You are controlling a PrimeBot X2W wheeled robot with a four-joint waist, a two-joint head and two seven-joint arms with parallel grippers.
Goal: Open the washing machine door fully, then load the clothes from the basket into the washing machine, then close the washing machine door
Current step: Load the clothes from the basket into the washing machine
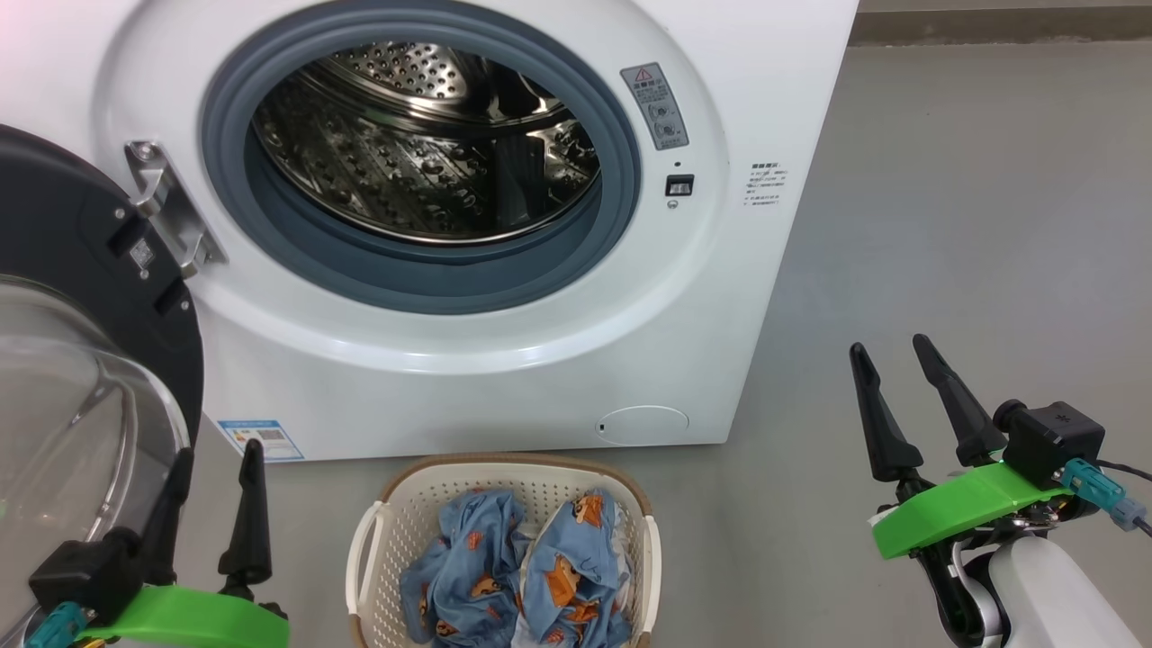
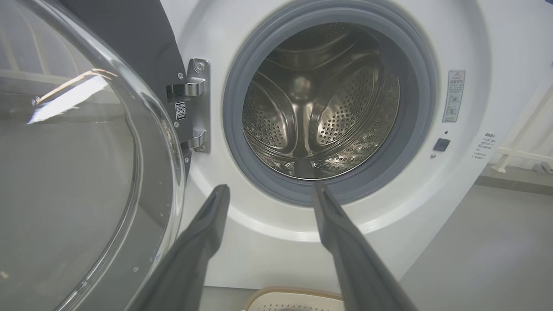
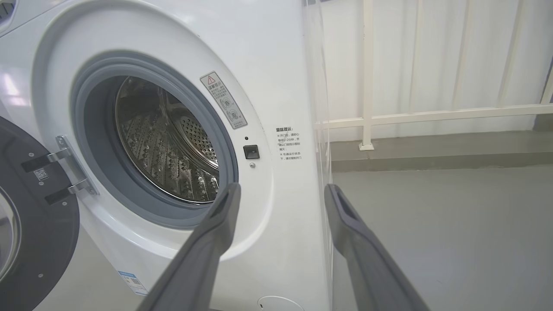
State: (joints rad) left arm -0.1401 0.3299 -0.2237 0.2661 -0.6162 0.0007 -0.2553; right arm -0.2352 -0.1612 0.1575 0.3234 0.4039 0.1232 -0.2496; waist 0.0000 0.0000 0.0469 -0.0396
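Glossy black round washing machine door [image 1: 54,225] stands wide open; left pincer [image 1: 219,450] and right pincer [image 1: 889,346] released, empty. Light blue animal-print clothes [image 1: 513,576] lie in cream perforated basket [image 1: 517,461]; best grasped deep, lifted clear.

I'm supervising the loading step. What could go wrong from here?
1. The left gripper sits beside the glass of the open washing machine door; a careless swing could knock it.
2. The clothes lie bunched together in the basket, so one grab may lift both or drop one short of the gasket.
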